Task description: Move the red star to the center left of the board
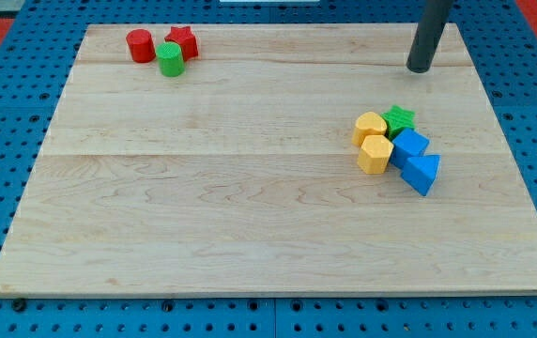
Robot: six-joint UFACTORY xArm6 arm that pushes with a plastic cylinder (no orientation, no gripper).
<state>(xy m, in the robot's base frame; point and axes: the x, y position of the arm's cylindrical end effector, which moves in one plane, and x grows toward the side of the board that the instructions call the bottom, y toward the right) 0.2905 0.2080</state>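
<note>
Our bare rod tip (420, 69), far right, holds nothing; risk: shoving red star block (184, 40) drags touching green cylinder (170, 58) along

The only part of the arm in view was a straight, smooth, dark grey rod, round in section, ending at my tip (420, 69), blunt and unmarked.

Wooden board (250, 207) — two block clusters
</note>
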